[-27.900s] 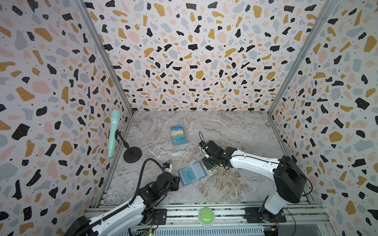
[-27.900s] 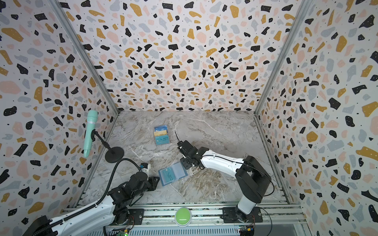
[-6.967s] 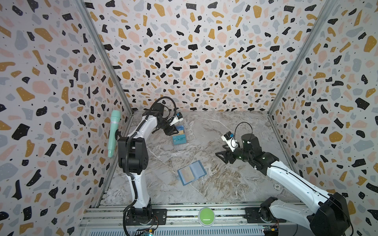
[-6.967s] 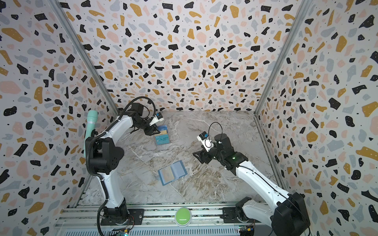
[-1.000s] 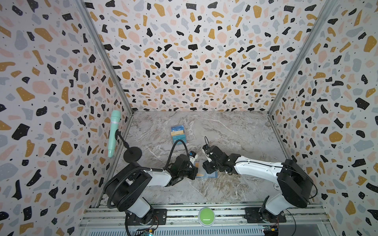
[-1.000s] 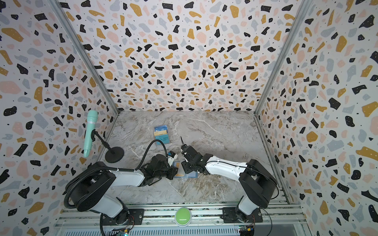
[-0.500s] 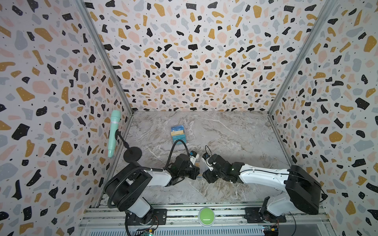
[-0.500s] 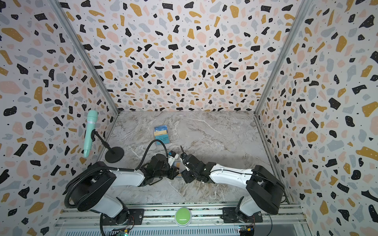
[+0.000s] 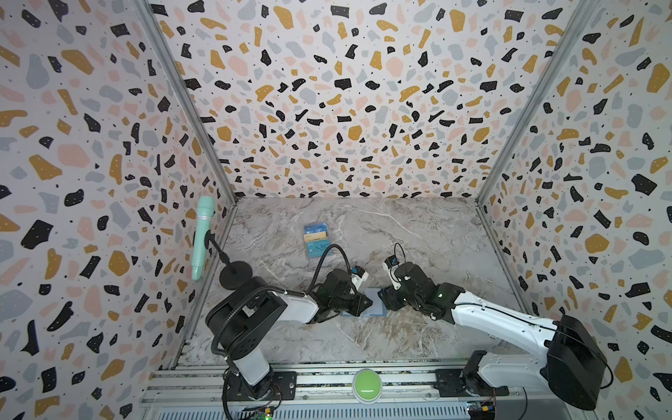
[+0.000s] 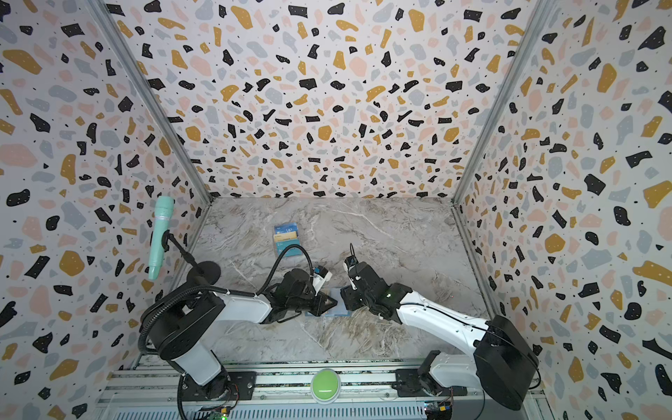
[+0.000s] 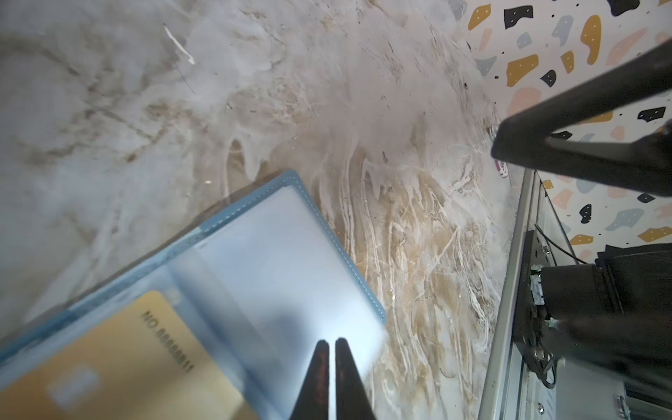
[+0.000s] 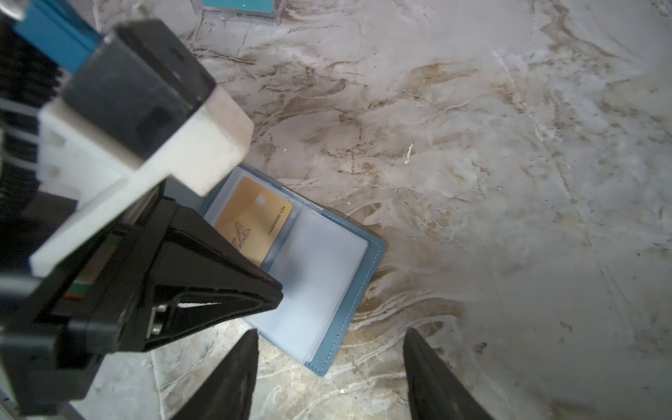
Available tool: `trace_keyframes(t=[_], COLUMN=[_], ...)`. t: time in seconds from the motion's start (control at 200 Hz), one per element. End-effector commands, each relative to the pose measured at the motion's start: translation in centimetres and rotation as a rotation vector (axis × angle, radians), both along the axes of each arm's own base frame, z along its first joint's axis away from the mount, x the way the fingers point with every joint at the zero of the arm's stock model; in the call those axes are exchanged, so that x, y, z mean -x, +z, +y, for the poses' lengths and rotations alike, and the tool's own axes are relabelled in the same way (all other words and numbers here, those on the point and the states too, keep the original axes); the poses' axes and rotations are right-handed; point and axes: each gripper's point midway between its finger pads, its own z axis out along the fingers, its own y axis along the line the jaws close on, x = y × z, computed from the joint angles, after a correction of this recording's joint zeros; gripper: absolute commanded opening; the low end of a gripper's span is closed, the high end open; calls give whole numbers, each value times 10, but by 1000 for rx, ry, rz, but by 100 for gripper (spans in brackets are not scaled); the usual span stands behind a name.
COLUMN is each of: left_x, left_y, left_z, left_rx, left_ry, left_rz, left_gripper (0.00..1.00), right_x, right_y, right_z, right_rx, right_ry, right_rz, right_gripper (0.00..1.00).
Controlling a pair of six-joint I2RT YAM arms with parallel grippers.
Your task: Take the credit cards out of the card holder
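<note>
Card holder (image 12: 360, 287) shows stitched blue cover, frosted sleeves (image 12: 320, 283), golden card (image 12: 251, 222).

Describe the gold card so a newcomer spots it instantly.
Near the front of the marble table, between the two arms, lies an open slate-blue card holder. The gold card sits in its clear pocket, partly under the left claw; the facing pocket is empty.

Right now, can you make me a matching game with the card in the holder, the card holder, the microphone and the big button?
Things:
1 card
2 card holder
3 microphone
4 button

Colour or state:
A mint green
B lying open
C lime green and round
D golden yellow

Pairs: 1-D, 2-B, 3-A, 4-C
</note>
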Motion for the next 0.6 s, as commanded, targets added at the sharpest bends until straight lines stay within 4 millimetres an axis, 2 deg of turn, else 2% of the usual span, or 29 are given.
trace_keyframes(t=[0.0,0.2,0.24,0.4,0.596], left_x=[-10,-26,-25,-22,-20], left_y=[8,22,18,8,-6], left_z=[4,42,53,75,91], left_rx=[-32,-181,-241,-359,-416], left_ry=[39,188,209,238,277], left_rz=[-58,-160,-157,-146,-140], left_gripper=[12,15,15,16,15], right_x=[2,6,7,13,15], right_y=[-5,-15,-16,-10,-7], right_z=[-1,24,31,61,82], right_rx=[3,-42,-63,-182,-252], right_ry=[-2,82,101,181,231], right_rz=[31,106,124,181,237], right_gripper=[59,48,47,51,54])
